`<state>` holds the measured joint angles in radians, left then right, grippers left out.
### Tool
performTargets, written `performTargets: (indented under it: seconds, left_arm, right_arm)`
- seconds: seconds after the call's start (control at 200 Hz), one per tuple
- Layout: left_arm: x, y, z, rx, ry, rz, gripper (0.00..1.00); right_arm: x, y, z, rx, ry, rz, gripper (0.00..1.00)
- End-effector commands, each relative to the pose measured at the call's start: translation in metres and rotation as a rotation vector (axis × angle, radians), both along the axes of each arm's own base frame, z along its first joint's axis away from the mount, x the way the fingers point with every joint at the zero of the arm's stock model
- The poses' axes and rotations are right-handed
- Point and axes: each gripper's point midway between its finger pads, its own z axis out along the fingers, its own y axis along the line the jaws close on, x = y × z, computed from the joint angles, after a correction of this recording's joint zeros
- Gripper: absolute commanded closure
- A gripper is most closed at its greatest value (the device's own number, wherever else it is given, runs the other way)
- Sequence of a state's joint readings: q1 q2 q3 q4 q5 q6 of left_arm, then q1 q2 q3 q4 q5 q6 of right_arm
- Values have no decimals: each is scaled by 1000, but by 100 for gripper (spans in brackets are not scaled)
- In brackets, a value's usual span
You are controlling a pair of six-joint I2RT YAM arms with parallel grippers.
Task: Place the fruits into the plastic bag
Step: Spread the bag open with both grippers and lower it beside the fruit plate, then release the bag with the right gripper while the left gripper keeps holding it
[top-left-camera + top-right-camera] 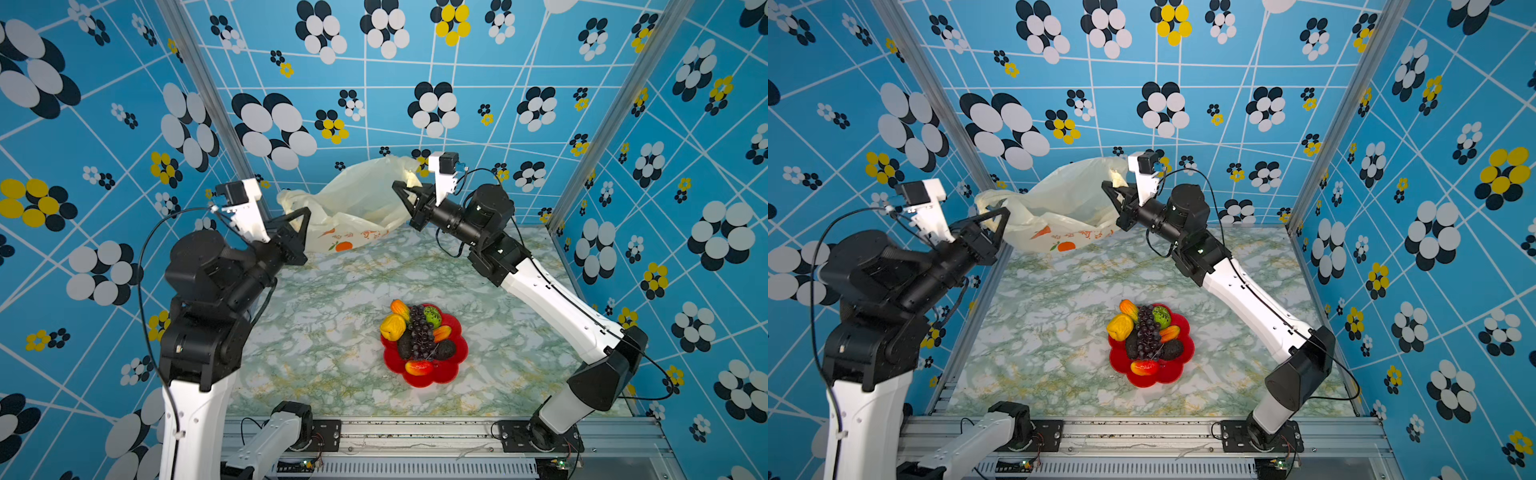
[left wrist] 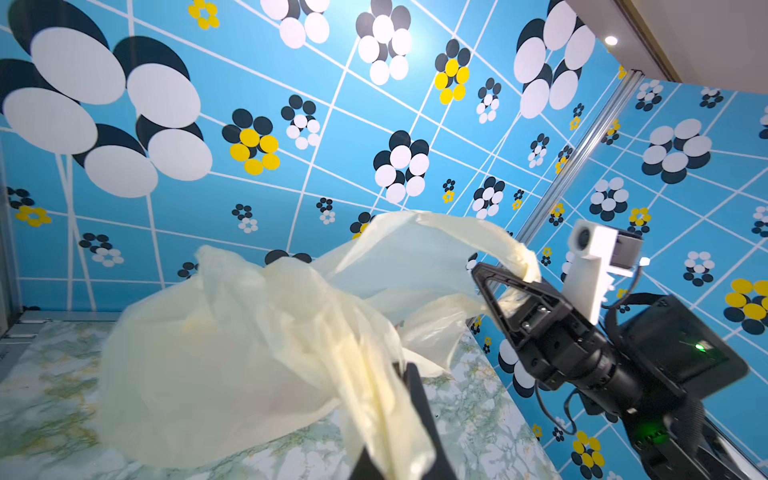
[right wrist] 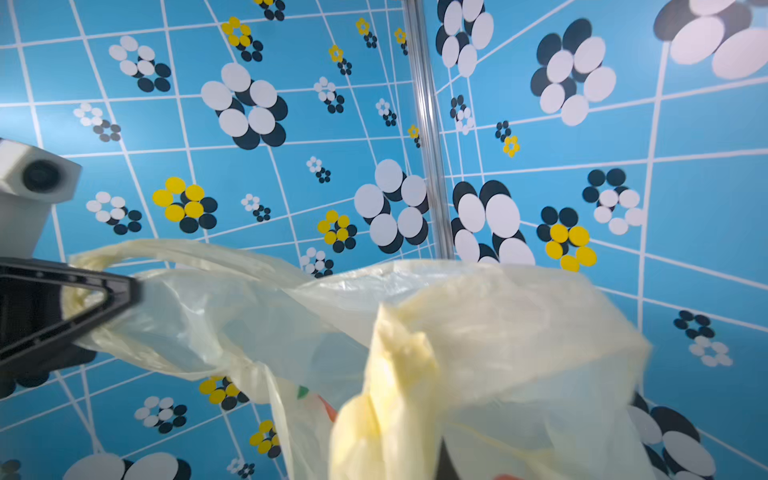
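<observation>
Left gripper [image 1: 306,212]: clamped on plastic bag [image 1: 357,199] handle, centre-left.
Right gripper [image 1: 397,187]: pinched closed on other handle, upper centre.
Fruits [image 1: 419,332]: piled on red plate [image 1: 455,372], lower centre.

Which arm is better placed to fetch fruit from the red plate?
Right, marginally: the red flower-shaped plate of toy fruits sits near the middle, slightly toward its base. Left gripper and right gripper both clamp the thin cream plastic bag, so either must release.
</observation>
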<state>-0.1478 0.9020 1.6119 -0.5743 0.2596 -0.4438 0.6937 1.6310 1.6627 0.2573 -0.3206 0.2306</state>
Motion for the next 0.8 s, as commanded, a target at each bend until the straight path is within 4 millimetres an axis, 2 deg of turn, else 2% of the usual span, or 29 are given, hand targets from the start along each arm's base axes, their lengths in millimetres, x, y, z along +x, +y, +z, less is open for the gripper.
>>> performTargets:
  seconds: [0.0,0.08,0.115,0.205,0.27,0.37,0.545,0.715,0.795]
  left_arm:
    - [1,8,-90,53,242,42,100]
    - [-6,14,-157,31,373,77,100]
    - [-8,14,-183,18,427,84,100]
    - [-14,16,-242,-22,535,101,100]
    - [-15,16,-264,-56,571,109,100]
    - [-10,13,-279,-86,601,107,100]
    - [-1,8,-285,-111,617,93,100]
    - [2,2,-280,-157,602,64,100]
    - [3,-1,-278,-169,607,49,100]
  right_arm:
    - [13,10,-89,-101,183,10,100]
    - [23,13,-156,-196,316,-7,100]
    - [26,15,-178,-220,363,-5,100]
    - [31,21,-217,-264,453,12,100]
    - [36,23,-232,-274,493,16,100]
    - [44,17,-243,-266,532,1,100]
    - [49,1,-251,-252,574,-16,100]
    - [49,-33,-248,-226,618,-53,65]
    - [45,-51,-243,-232,632,-78,40]
